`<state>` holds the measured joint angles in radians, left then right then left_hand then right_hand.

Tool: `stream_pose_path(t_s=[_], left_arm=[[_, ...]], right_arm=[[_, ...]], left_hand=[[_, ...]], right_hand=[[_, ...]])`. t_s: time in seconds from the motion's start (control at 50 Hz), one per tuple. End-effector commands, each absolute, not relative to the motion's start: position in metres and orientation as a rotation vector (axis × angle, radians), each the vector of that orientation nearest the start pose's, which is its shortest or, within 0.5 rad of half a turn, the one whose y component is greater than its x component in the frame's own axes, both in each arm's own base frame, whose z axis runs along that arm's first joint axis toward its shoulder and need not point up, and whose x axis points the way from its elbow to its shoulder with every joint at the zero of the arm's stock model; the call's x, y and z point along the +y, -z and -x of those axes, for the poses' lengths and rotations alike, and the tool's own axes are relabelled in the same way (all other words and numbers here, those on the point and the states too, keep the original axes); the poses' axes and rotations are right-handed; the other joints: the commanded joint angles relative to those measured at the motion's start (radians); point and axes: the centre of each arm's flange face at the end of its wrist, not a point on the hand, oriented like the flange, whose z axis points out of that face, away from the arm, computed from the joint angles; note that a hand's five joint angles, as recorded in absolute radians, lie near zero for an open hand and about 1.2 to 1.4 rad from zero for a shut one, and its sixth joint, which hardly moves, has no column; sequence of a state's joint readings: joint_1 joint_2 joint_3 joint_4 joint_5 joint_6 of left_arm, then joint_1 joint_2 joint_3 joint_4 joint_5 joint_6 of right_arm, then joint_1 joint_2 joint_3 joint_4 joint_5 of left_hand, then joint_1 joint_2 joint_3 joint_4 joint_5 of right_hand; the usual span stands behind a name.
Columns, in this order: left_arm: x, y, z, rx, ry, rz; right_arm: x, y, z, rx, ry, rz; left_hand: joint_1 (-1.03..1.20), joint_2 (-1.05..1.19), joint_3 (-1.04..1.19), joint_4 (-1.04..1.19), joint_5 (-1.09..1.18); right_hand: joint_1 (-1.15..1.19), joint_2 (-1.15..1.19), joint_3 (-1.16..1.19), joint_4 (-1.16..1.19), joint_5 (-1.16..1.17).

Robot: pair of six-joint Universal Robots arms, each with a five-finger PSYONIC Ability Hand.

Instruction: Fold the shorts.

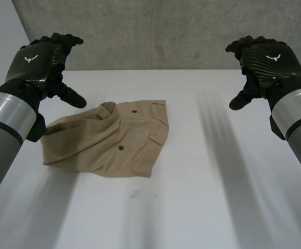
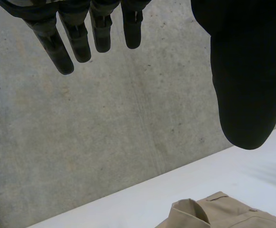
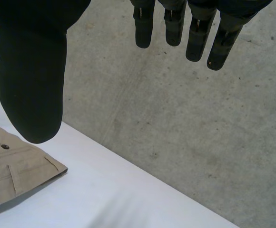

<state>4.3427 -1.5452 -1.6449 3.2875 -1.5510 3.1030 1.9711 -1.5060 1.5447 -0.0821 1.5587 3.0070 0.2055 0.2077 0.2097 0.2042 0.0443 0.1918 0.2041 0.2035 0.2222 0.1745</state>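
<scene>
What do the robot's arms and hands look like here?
Both the left hand and right hand are black, their backs a glossy carbon-weave shell bearing a small white emblem. The fingers are slim, segmented rods with rounded tips; the thumb is broader and smooth. The left arm and right arm are silver-grey metal cylinders ringed by black bands.

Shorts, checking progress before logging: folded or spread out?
Folded over, loosely: the tan shorts lie in overlapping layers on the table, one edge turned up.

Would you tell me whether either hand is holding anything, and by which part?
Nothing is held: the left hand and right hand are open, apart from the shorts on the table.
</scene>
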Motion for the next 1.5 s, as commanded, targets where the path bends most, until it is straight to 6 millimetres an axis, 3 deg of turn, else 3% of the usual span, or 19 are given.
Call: stream_pose_path(t_s=[0.02, 0.24, 0.4, 0.5, 0.66, 0.76, 0.78, 0.84, 0.86, 0.98, 1.14, 1.16, 1.22, 1.24, 1.32, 1.44, 1.46, 1.48, 1.5], left_arm=[[-0.240, -0.306, 0.235, 2.323, 2.522, -0.416], [-0.248, -0.290, 0.239, 2.378, 2.458, -0.427], [-0.267, -0.260, 0.246, 2.453, 2.352, -0.448], [-0.286, -0.220, 0.254, 2.467, 2.187, -0.584], [-0.306, -0.178, 0.261, 2.448, 2.017, -0.746], [-0.314, -0.160, 0.265, 2.455, 1.967, -0.784], [-0.316, -0.157, 0.266, 2.457, 1.960, -0.791], [-0.323, -0.155, 0.269, 2.449, 1.971, -0.792], [-0.324, -0.156, 0.270, 2.446, 1.977, -0.789], [-0.319, -0.177, 0.275, 2.406, 2.044, -0.793], [-0.278, -0.261, 0.293, 2.215, 2.337, -0.841], [-0.266, -0.280, 0.294, 2.166, 2.403, -0.848], [-0.246, -0.304, 0.293, 2.103, 2.485, -0.859], [-0.235, -0.317, 0.293, 2.061, 2.537, -0.863], [-0.218, -0.334, 0.288, 2.006, 2.602, -0.859], [-0.212, -0.335, 0.286, 2.001, 2.609, -0.862], [-0.211, -0.335, 0.286, 2.001, 2.610, -0.864], [-0.210, -0.336, 0.287, 2.000, 2.614, -0.869], [-0.208, -0.335, 0.289, 2.003, 2.616, -0.879]], right_arm=[[-0.247, -0.306, -0.249, 1.966, 2.115, 0.554], [-0.246, -0.306, -0.249, 1.964, 2.113, 0.557], [-0.246, -0.306, -0.249, 1.963, 2.113, 0.560], [-0.246, -0.306, -0.249, 1.965, 2.122, 0.577], [-0.246, -0.305, -0.249, 1.968, 2.120, 0.583], [-0.245, -0.304, -0.249, 1.969, 2.119, 0.583], [-0.245, -0.304, -0.249, 1.969, 2.119, 0.583], [-0.245, -0.304, -0.249, 1.972, 2.118, 0.582], [-0.246, -0.304, -0.249, 1.974, 2.117, 0.583], [-0.250, -0.306, -0.246, 1.971, 2.134, 0.569], [-0.260, -0.312, -0.240, 1.977, 2.162, 0.537], [-0.266, -0.312, -0.236, 1.993, 2.163, 0.525], [-0.273, -0.308, -0.237, 2.014, 2.126, 0.539], [-0.275, -0.302, -0.240, 2.028, 2.067, 0.565], [-0.280, -0.286, -0.254, 2.042, 1.863, 0.600], [-0.291, -0.256, -0.277, 2.027, 1.438, 0.474], [-0.291, -0.256, -0.277, 2.027, 1.437, 0.474], [-0.293, -0.238, -0.285, 2.030, 1.269, 0.426], [-0.295, -0.231, -0.287, 2.032, 1.219, 0.409]], left_hand=[[-0.018, -0.021, -0.023, -0.017, -0.032], [-0.015, -0.018, -0.020, -0.014, -0.029], [-0.007, -0.009, -0.011, -0.005, -0.020], [0.008, 0.006, 0.004, 0.009, -0.005], [0.061, 0.058, 0.056, 0.062, 0.047], [0.214, 0.211, 0.209, 0.215, 0.200], [0.359, 0.357, 0.355, 0.360, 0.346], [1.106, 1.104, 1.102, 1.108, 1.093], [1.190, 1.188, 1.186, 1.191, 1.177], [1.191, 1.189, 1.187, 1.192, 1.177], [1.191, 1.189, 1.187, 1.192, 1.177], [1.191, 1.189, 1.187, 1.192, 1.177], [1.191, 1.189, 1.187, 1.192, 1.177], [1.191, 1.189, 1.187, 1.192, 1.177], [1.191, 1.189, 1.187, 1.192, 1.177], [1.191, 1.189, 1.187, 1.192, 1.177], [1.191, 1.189, 1.187, 1.192, 1.177], [1.191, 1.189, 1.187, 1.192, 1.177], [1.191, 1.189, 1.187, 1.192, 1.177]], right_hand=[[-0.017, -0.030, -0.029, -0.048, -0.174], [-0.017, -0.030, -0.029, -0.048, -0.174], [-0.017, -0.030, -0.029, -0.048, -0.174], [-0.017, -0.030, -0.029, -0.048, -0.174], [-0.017, -0.030, -0.029, -0.048, -0.174], [-0.017, -0.030, -0.029, -0.048, -0.174], [-0.017, -0.030, -0.029, -0.048, -0.174], [-0.017, -0.030, -0.029, -0.048, -0.174], [-0.017, -0.030, -0.029, -0.048, -0.174], [-0.017, -0.030, -0.029, -0.048, -0.174], [-0.017, -0.030, -0.029, -0.048, -0.174], [-0.017, -0.030, -0.029, -0.048, -0.174], [-0.017, -0.030, -0.029, -0.048, -0.174], [-0.017, -0.030, -0.029, -0.048, -0.174], [-0.017, -0.030, -0.029, -0.048, -0.174], [-0.017, -0.030, -0.029, -0.048, -0.174], [-0.017, -0.030, -0.029, -0.048, -0.174], [-0.017, -0.030, -0.029, -0.048, -0.174], [-0.017, -0.030, -0.029, -0.048, -0.174]])
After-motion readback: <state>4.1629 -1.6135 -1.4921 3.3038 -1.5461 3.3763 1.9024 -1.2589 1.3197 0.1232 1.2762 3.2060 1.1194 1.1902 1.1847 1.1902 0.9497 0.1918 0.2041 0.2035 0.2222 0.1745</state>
